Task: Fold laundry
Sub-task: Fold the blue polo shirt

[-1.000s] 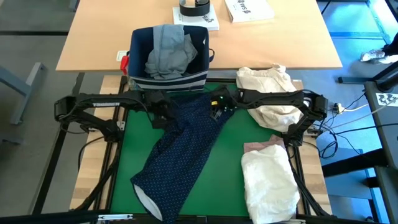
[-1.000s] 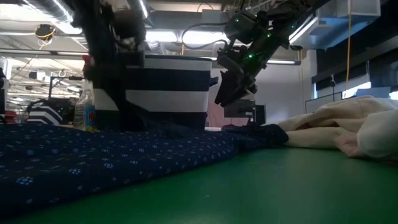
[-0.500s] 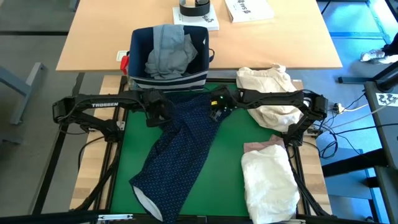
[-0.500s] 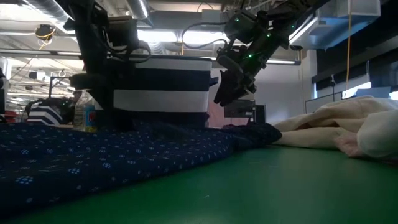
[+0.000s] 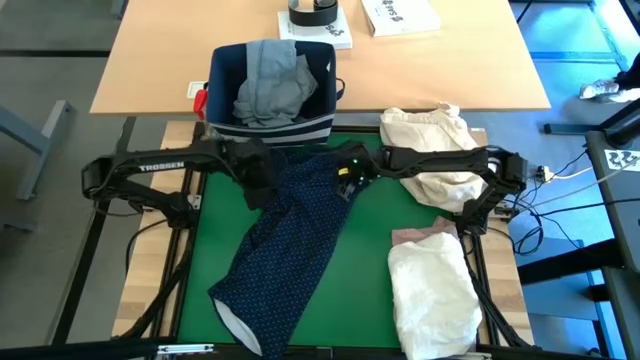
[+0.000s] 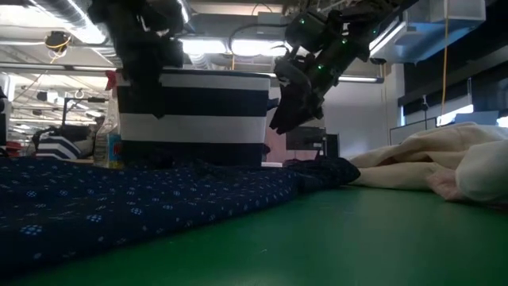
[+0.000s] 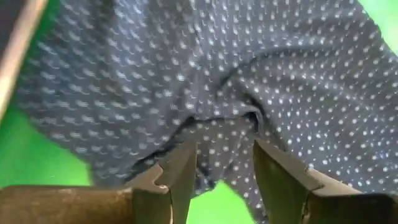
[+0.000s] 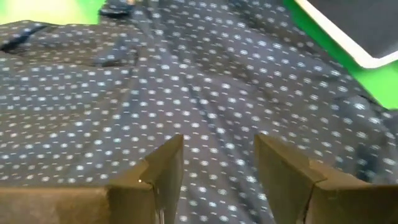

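Note:
The navy white-dotted shirt (image 5: 290,240) lies spread in a slanting band on the green mat (image 5: 370,250), from the far middle to the near left. My left gripper (image 5: 258,190) hangs open just above the shirt's far-left part (image 7: 249,74), touching nothing. My right gripper (image 5: 345,182) hovers open over the shirt's far-right part (image 8: 186,81), clear of the cloth in the low view (image 6: 290,119). A white shirt (image 5: 430,295) lies bunched at the near right on a pale pink top (image 5: 415,238). Light grey jeans (image 5: 270,80) sit in the striped bin (image 5: 270,128).
The navy striped bin stands at the mat's far edge, just behind both grippers. A cream-beige cloth bundle (image 5: 435,150) lies at the far right under the right arm. Bare green mat shows between the dotted shirt and the white shirt. Beyond the bin is a wooden table (image 5: 150,60).
My left gripper has come up off the dotted shirt's far-left part and rolled its wrist. The shirt stays lying on the mat, with little change in its outline. My right gripper has kept its place.

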